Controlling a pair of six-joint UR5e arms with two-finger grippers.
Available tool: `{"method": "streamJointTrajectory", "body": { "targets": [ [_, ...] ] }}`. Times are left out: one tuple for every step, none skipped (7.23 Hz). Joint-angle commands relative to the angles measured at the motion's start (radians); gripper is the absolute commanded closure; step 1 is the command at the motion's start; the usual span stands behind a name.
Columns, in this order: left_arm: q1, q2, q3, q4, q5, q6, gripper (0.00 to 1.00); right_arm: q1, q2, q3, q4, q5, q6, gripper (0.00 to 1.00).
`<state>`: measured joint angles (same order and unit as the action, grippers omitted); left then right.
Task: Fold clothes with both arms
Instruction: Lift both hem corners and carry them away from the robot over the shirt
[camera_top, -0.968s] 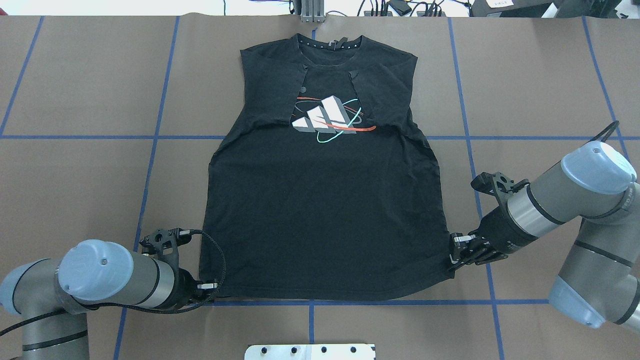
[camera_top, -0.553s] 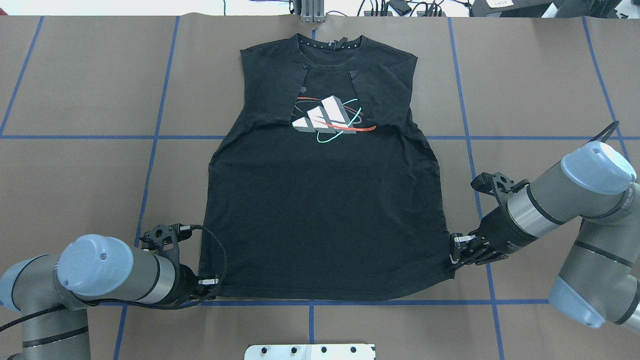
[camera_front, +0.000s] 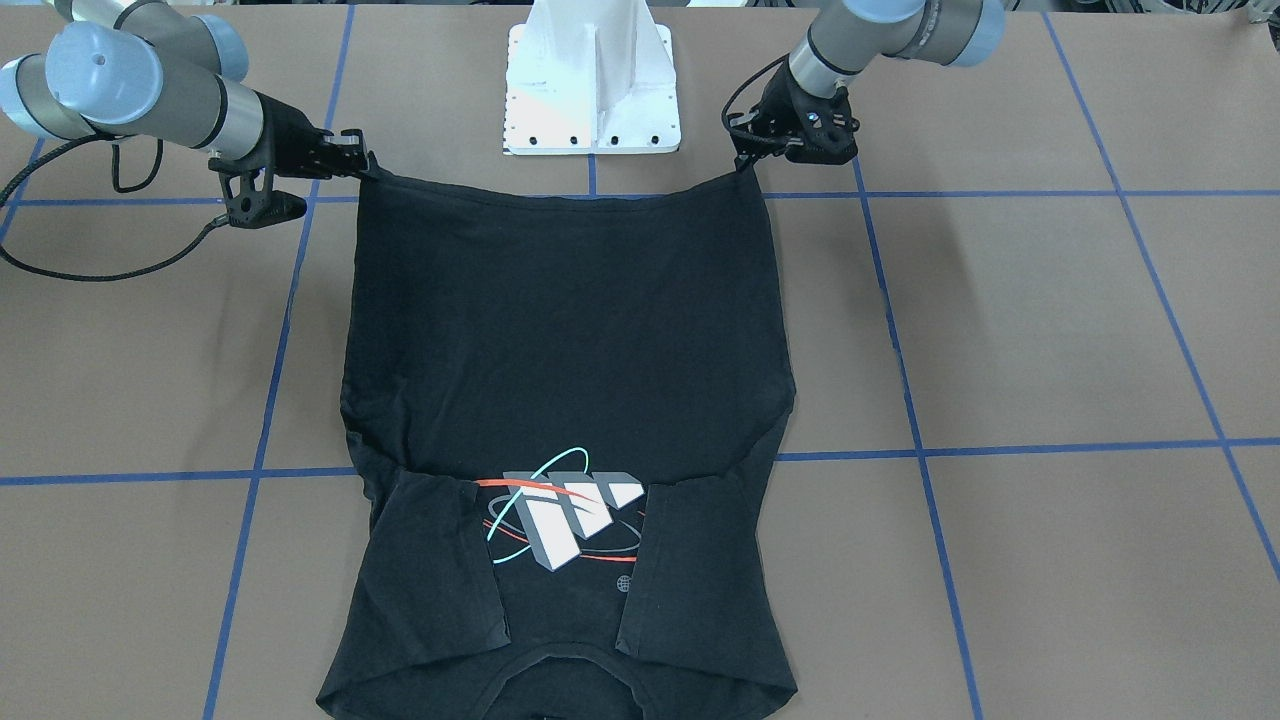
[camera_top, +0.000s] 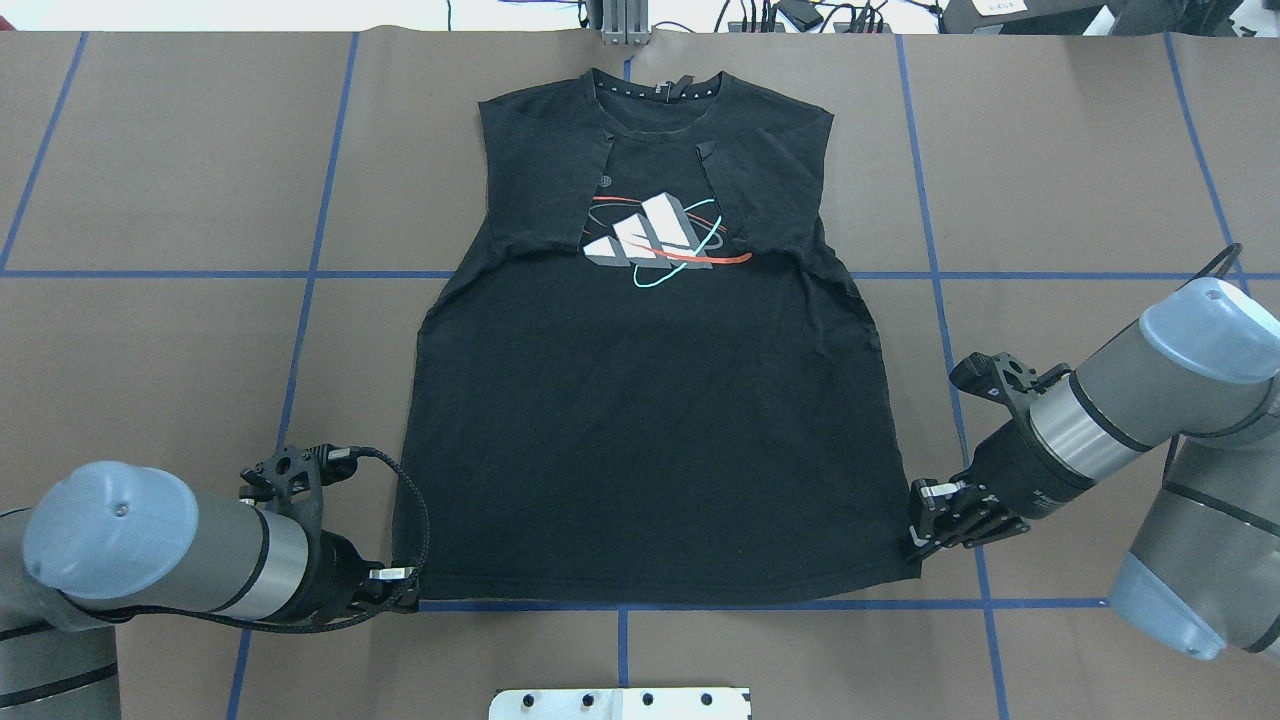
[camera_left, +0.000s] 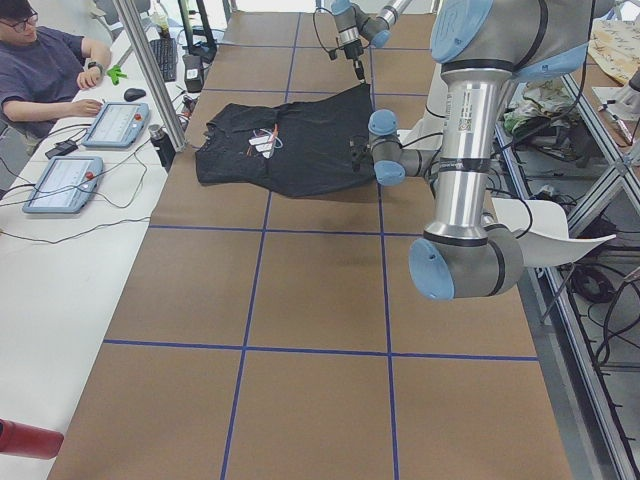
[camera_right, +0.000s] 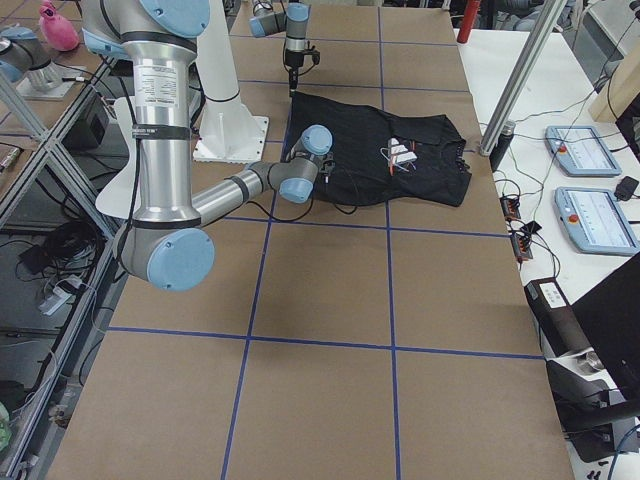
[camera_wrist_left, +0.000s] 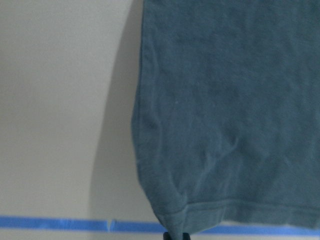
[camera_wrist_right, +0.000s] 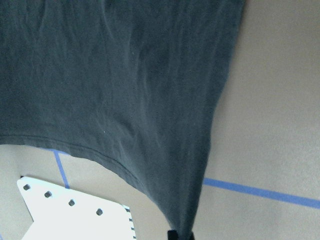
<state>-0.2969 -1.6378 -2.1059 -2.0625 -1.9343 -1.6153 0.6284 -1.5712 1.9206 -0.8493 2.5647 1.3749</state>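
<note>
The black T-shirt (camera_top: 640, 420) lies on the brown table with its hem end lifted, chest graphic (camera_top: 655, 240) up, collar at the far side and both sleeves folded in over the chest. My left gripper (camera_top: 408, 592) is shut on the hem's near left corner. My right gripper (camera_top: 915, 535) is shut on the hem's near right corner. In the front-facing view the hem (camera_front: 560, 195) sags between the right gripper (camera_front: 368, 172) and the left gripper (camera_front: 748, 165). Each wrist view shows a pinched corner of the cloth (camera_wrist_left: 225, 100) (camera_wrist_right: 115, 75) running into the jaws at the frame's bottom edge.
The white base pedestal (camera_front: 592, 80) stands just behind the hem, between the arms. Blue tape lines (camera_top: 620, 640) grid the brown table cover. An operator (camera_left: 45, 60) and control tablets (camera_left: 65, 180) sit along the far side bench.
Both grippers have risen with the hem corners, the left one farther. The hem now sags between them.
</note>
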Motion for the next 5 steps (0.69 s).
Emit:
{"method": "streamJointTrajectory", "body": {
  "targets": [
    [0.001, 0.036, -0.078, 0.024, -0.061, 0.0, 1.0, 0.001, -0.086, 0.0, 0.141, 0.164, 0.001, 1.0],
    [0.007, 0.032, -0.094, 0.056, -0.134, 0.0, 1.0, 0.002, -0.143, -0.009, 0.22, 0.246, 0.001, 1.0],
    [0.015, 0.035, -0.133, 0.1, -0.176, 0.0, 1.0, 0.002, -0.18, -0.006, 0.26, 0.273, 0.003, 1.0],
    [0.036, 0.033, -0.173, 0.152, -0.192, -0.002, 1.0, 0.001, -0.196, -0.003, 0.288, 0.282, 0.027, 1.0],
    [0.045, 0.032, -0.187, 0.168, -0.196, -0.003, 1.0, -0.004, -0.193, -0.006, 0.315, 0.285, 0.073, 1.0]
  ]
}}
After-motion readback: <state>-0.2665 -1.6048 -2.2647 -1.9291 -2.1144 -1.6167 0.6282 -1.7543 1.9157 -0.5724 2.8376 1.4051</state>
